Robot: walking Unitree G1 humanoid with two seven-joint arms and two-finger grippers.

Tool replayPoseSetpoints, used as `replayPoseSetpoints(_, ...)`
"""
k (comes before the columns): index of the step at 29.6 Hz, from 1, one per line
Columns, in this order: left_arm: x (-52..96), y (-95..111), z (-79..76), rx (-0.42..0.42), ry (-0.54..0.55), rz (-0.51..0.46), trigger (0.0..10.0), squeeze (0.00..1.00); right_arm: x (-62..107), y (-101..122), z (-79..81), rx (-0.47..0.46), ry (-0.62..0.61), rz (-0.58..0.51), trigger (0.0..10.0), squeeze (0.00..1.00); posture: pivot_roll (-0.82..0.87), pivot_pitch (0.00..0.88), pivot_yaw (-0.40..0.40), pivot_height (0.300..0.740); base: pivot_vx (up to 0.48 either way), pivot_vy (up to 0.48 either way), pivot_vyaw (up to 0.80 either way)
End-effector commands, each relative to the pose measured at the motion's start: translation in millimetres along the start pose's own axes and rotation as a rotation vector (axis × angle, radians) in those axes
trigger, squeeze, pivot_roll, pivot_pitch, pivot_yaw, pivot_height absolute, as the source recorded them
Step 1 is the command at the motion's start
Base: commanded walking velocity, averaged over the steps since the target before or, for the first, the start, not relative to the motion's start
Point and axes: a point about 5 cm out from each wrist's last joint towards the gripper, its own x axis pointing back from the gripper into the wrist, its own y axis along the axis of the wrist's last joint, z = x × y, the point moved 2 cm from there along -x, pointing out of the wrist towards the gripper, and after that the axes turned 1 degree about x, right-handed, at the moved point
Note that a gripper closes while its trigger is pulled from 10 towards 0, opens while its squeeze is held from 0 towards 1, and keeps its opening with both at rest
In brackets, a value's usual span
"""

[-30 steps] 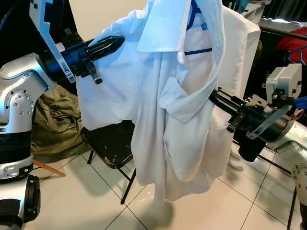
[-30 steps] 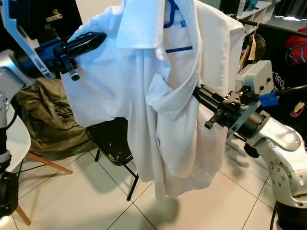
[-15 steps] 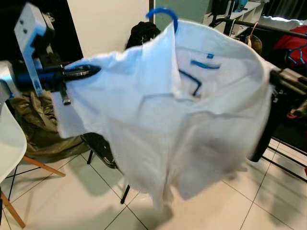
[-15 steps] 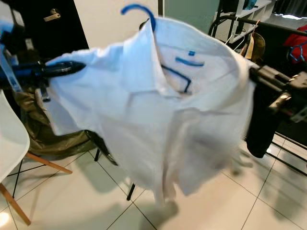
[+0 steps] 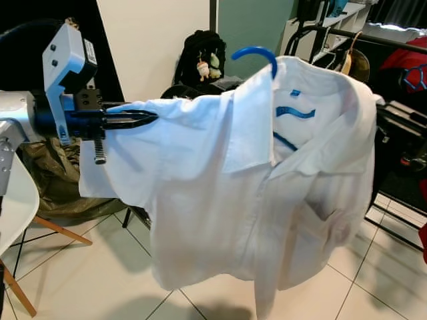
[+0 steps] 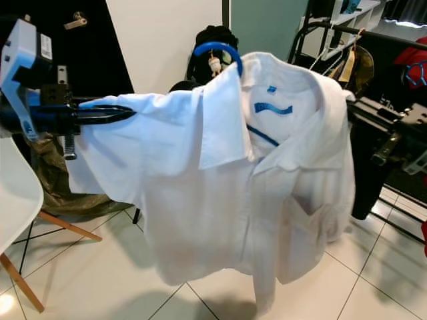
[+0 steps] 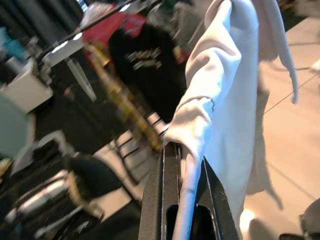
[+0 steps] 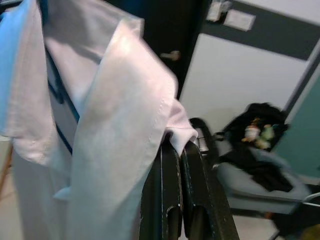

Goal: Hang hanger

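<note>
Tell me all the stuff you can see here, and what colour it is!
shirt: one, white, spread out in the air between both grippers
hanger: one, blue, inside the shirt, hook poking up at the collar
backpack: one, black, behind the shirt by the wall
chair: one, white with wooden legs, on the robot's left
clothes rack: one, black, behind on the right
left gripper: black fingers shut on the shirt
right gripper: black fingers shut on the shirt
</note>
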Motion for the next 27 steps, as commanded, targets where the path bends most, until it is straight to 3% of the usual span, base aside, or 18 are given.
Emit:
replayPoseSetpoints(1, -6.9, 4, -7.4, 0.009, -0.047, -0.062, 10.0, 0.0, -9.8, -4, 10.7, -0.028, 0.071, -0.005, 0.0, 0.0, -0.09, 0.059, 0.019, 0.74, 0.0, 0.0, 0.0)
replayPoseSetpoints(7, -12.3, -5, -8.9, 0.038, -0.015, -0.078, 10.0, 0.0, -21.8, -10, 21.5, -0.07, 0.152, -0.012, 0.0, 0.0, -0.1, 0.061, 0.018, 0.74, 0.0, 0.0, 0.0)
replayPoseSetpoints(16, -19.1, -12, -11.6, 0.089, 0.041, -0.094, 10.0, 0.0, -27.3, -14, 22.4, -0.085, 0.183, -0.008, 0.0, 0.0, -0.1, 0.062, 0.009, 0.74, 0.0, 0.0, 0.0)
replayPoseSetpoints(27, -29.4, -45, -14.4, 0.107, 0.139, 0.019, 10.0, 0.0, -27.3, -4, 12.2, -0.043, 0.189, 0.003, 0.0, 0.0, -0.11, 0.062, 0.007, 0.74, 0.0, 0.0, 0.0)
